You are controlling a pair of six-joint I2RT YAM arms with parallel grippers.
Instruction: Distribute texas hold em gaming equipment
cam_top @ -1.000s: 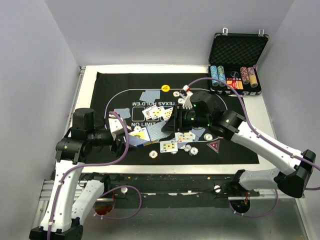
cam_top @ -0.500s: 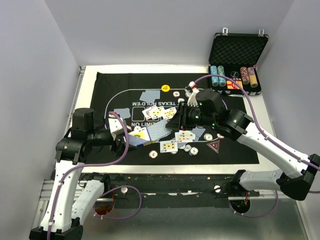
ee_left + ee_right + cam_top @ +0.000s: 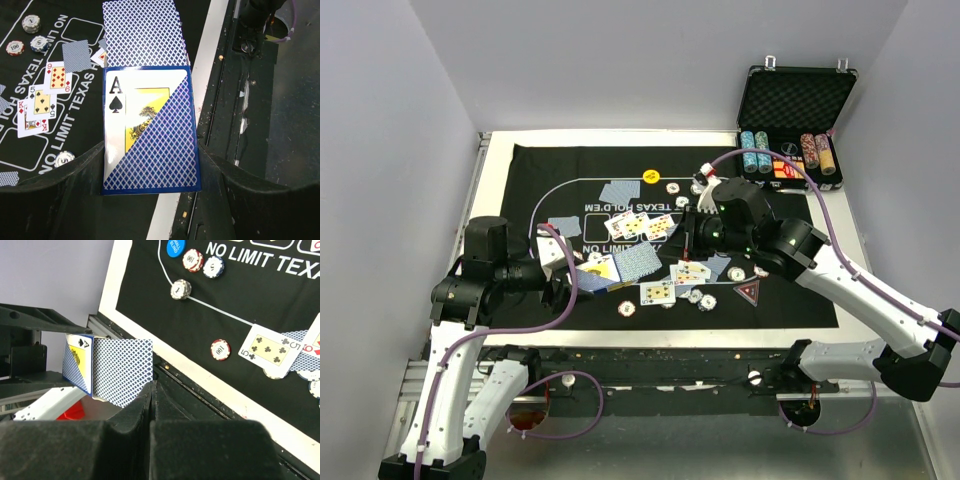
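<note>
Dealing a card [image 3: 122, 370].
The left hand [image 3: 152, 170] clamps the deck [image 3: 150, 130]; the right hand [image 3: 152, 390] is closed just clear of the card jutting beyond it, which we judge must slide free.

A black felt mat [image 3: 550, 170] lies flat on a white table [image 3: 498, 160], printed with a white oval line, box outlines and the words "NO LIMIT TEXAS HOLD'EM". Just beyond its far right corner a black metal case [image 3: 795, 100] stands open, lid upright and lined with ridged foam. Plain pale walls [image 3: 620, 60] enclose the table.
</note>
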